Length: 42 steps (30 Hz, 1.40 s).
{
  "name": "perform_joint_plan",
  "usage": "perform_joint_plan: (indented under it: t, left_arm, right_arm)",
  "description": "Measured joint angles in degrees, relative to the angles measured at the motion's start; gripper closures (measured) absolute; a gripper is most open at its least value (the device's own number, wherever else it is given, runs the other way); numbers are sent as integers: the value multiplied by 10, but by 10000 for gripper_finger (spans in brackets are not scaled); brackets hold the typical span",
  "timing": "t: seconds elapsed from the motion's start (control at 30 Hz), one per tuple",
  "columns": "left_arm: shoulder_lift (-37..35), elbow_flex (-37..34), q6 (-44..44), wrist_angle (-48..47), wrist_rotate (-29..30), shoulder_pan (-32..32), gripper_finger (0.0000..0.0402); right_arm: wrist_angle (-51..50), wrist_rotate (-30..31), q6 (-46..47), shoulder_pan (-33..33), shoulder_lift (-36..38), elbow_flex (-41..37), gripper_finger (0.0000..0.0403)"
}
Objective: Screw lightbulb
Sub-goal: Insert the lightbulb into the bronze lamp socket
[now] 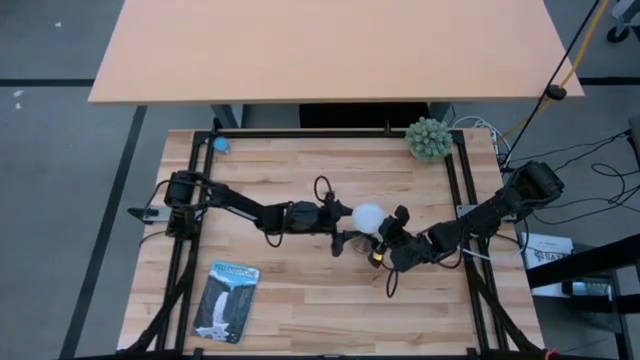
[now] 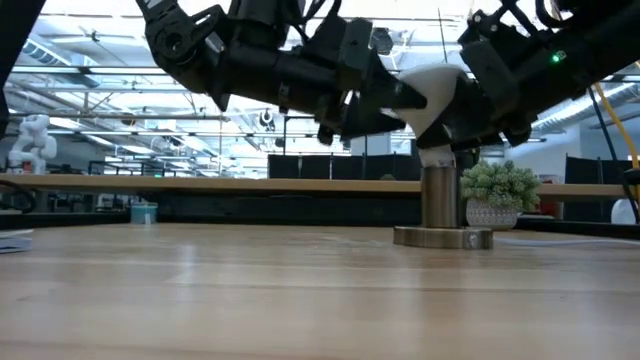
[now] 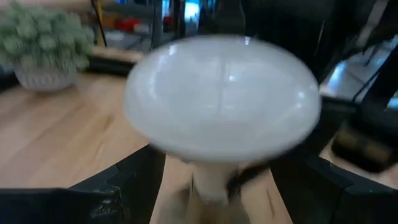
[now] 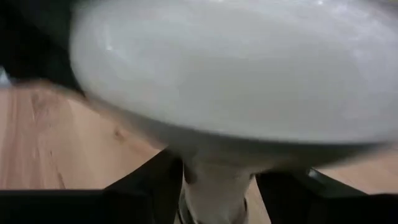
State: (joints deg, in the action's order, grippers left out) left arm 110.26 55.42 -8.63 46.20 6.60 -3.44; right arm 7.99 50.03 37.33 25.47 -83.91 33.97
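Observation:
The lightbulb (image 1: 368, 215) stands upright near the middle of the table. Its white globe (image 2: 437, 88) is on top and its pale neck (image 2: 437, 157) sits in the metal socket post (image 2: 437, 200) on a round flat base (image 2: 442, 238). My left gripper (image 1: 347, 222) comes level from the table's left. It is open, with its fingers (image 3: 127, 183) wide apart on either side of the neck, below the globe and clear of it. My right gripper (image 1: 386, 237) reaches in from the right, slanting down, under the globe. My right gripper has the bulb's neck (image 4: 217, 186) between its two fingers (image 4: 152, 180), just under the globe. In the right wrist view both fingers lie against the neck's sides. They come from the table's right, slanting a little downward, across the neck. The bulb stays upright in the socket.
A small green plant in a pot (image 1: 428, 138) stands at the far right corner, and a blue booklet (image 1: 225, 298) lies near the front left. A small blue thing (image 1: 221, 144) sits at the far left. A larger table (image 1: 330, 50) stands beyond the far edge.

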Motion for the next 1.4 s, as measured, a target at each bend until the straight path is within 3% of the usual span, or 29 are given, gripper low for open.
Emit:
perform_joint_plan:
  t: [0.2, 1.4]
  left_arm:
    - [-1, 0, 2, 28, -9, 1, 117]
    - [0, 0, 4, -7, -16, -10, 117]
  right_arm:
    - [-3, -28, -11, 0, -1, -1, 196]
    - [-11, -53, -26, 1, 0, 0, 179]
